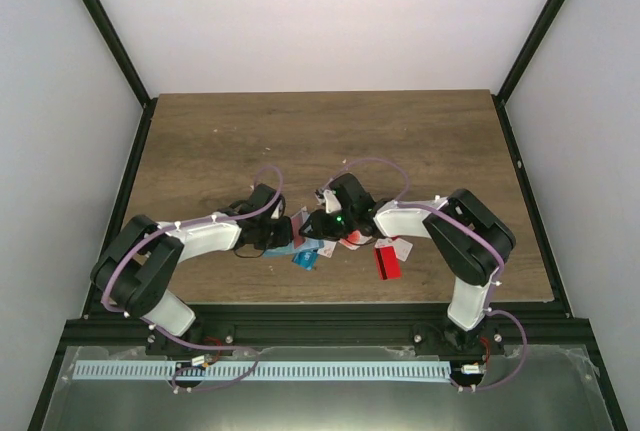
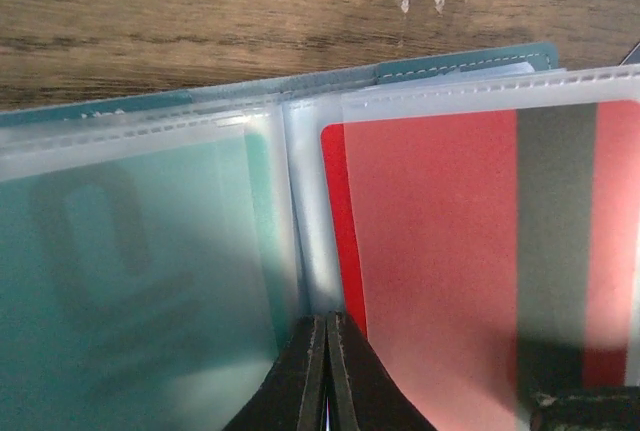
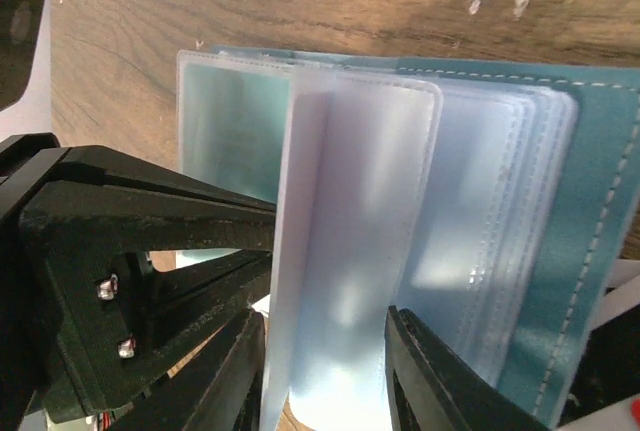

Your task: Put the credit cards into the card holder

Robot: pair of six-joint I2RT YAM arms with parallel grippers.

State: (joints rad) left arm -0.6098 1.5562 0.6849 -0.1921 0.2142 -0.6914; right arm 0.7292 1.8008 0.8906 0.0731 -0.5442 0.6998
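From above I see both arms meeting over the holder near the table's front edge, with loose cards just right of it.

Left wrist: my left gripper is squeezed fully closed, tips at the holder's spine, between a sleeved teal card and red card.

Right wrist: my right gripper, partly open, has one clear sleeve standing up from the holder between its fingers.
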